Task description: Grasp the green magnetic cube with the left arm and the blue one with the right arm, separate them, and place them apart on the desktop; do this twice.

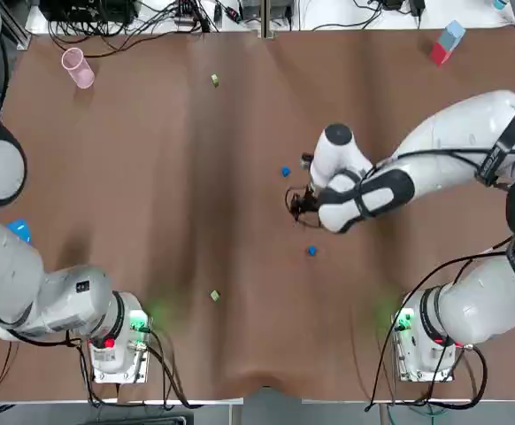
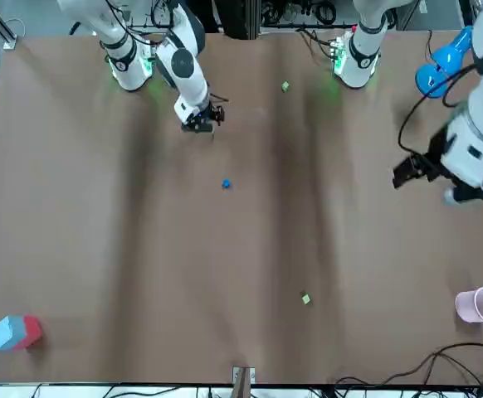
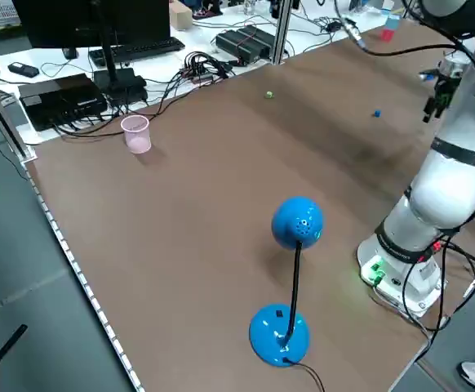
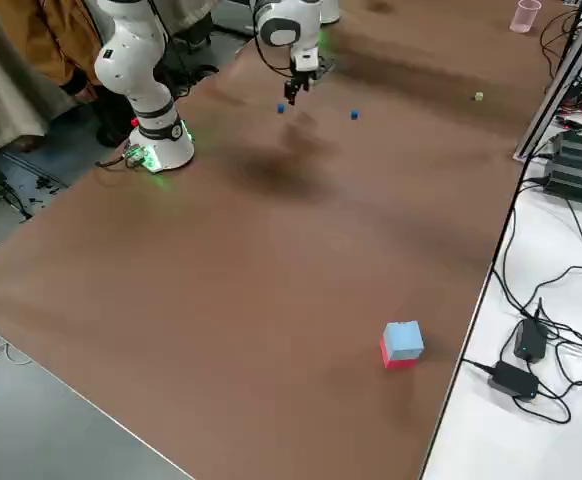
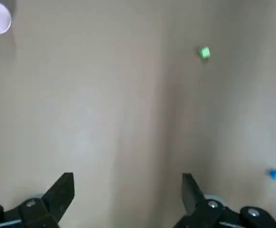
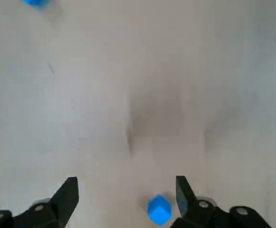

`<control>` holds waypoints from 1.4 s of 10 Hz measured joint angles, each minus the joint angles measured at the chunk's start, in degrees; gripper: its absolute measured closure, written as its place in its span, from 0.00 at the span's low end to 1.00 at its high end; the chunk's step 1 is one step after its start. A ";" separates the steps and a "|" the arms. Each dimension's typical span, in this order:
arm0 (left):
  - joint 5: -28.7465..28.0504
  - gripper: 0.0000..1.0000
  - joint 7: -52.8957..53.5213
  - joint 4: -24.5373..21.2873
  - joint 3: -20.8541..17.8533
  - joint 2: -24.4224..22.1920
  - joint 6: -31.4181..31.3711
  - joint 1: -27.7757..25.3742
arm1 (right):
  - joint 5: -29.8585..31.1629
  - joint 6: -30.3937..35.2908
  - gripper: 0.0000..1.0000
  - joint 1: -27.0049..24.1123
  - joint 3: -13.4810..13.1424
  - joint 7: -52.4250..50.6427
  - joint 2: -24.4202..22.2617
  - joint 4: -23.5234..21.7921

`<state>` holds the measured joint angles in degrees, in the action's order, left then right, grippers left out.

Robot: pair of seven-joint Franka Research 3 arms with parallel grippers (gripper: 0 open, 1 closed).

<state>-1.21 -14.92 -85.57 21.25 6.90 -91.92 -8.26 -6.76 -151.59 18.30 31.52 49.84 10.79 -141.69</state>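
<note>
Hovering my spread right gripper (image 6: pixel 125 183) by a blue cube (image 6: pixel 158 209), left gripper (image 5: pixel 127 176) spread and idle, I judge separation finished; next, withdraw cleanly.

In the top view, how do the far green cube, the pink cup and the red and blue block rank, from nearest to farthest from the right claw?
1. far green cube: toward the far edge, left of the right claw.
2. red and blue block: far right corner.
3. pink cup: far left corner.
</note>
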 joint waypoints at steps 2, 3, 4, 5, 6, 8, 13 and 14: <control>-0.55 0.00 4.31 -2.15 -4.76 -3.35 3.34 5.45 | 4.99 0.42 0.06 1.11 -3.63 -0.69 0.88 4.34; -0.56 0.00 5.32 -4.84 -9.06 -5.68 2.67 8.29 | 7.40 1.05 0.06 2.86 -6.49 -0.72 2.66 6.99; -0.56 0.00 6.10 -7.64 -12.25 -8.14 1.30 9.81 | 8.66 3.00 0.06 4.84 -9.21 -1.04 5.51 10.63; -0.55 0.00 6.35 -9.13 -13.23 -9.71 0.45 9.59 | 9.44 6.58 0.07 7.13 -11.30 -1.15 8.95 15.45; -0.55 0.00 6.43 -9.29 -13.52 -10.21 0.03 9.11 | 9.91 10.32 0.08 9.47 -12.83 -1.14 12.37 20.59; -0.55 0.00 6.43 -8.73 -13.55 -9.78 -0.53 8.80 | 10.37 12.41 0.09 11.45 -14.31 -1.12 17.60 27.05; -0.55 0.00 6.44 -7.29 -13.48 -7.35 -0.22 8.79 | 12.64 13.04 0.13 12.76 -16.78 -1.16 23.36 34.03; -0.49 0.00 6.46 -7.16 -13.49 -7.35 -0.22 8.68 | 12.77 13.04 0.15 13.43 -17.25 -1.16 24.04 34.29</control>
<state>-1.70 -8.46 -92.74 7.76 -0.45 -92.14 0.42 6.01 -138.55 31.73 14.27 48.68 34.84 -107.40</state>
